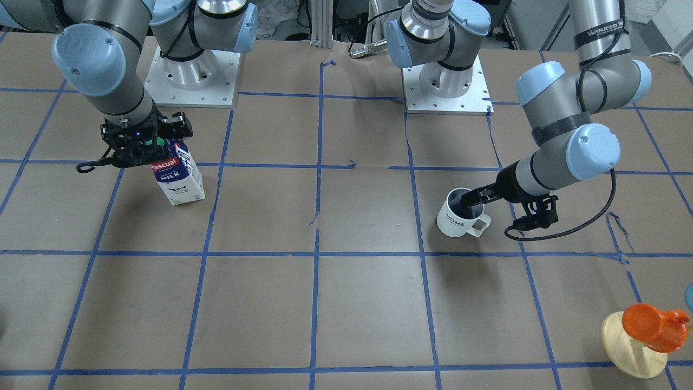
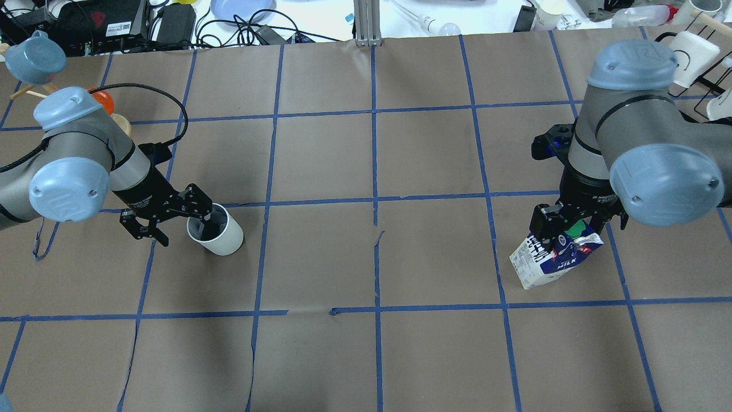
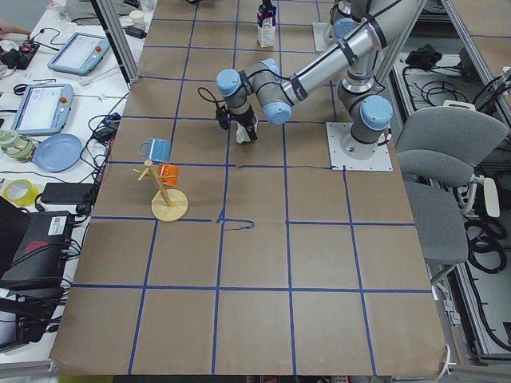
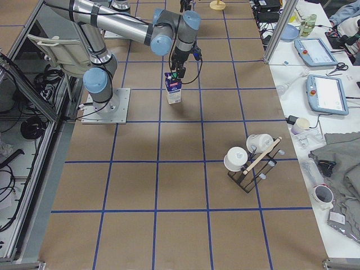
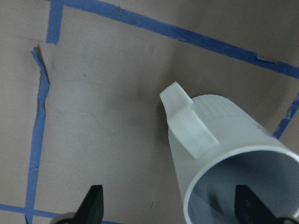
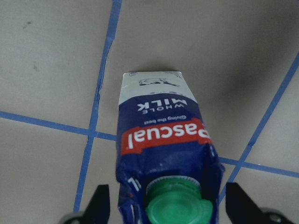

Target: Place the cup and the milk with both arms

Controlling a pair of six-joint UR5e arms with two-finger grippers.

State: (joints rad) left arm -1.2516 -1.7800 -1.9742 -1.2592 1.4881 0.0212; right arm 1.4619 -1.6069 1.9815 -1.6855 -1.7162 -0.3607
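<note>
Standing on the paper-covered table, the cup sits on the robot's left side, in the grid square in front of the left arm's base and just on the robot side of a blue tape line. Its handle points mainly toward the robot's left. The left gripper reaches the cup at a slant from above. One of its fingers is inside the dark interior, while the other finger is outside, well clear of the wall. The jaws are spread and released; neither finger presses on the rim.

The milk is on the robot's right side, with its base on the table near a tape crossing. The exterior right view shows it upright; the front-facing and overhead views render it leaning. The "Pascual" label faces the operators' side. The right gripper hangs directly over the carton top. Its fingers flank the gable at the level of the green cap. The wrist view shows a thin gap on each side, so the jaws are released and not clamped on the carton. The carton top is creased.

Cup and milk are well apart, on opposite halves of the table. An orange object on a wooden stand sits at the table corner on the robot's left
</note>
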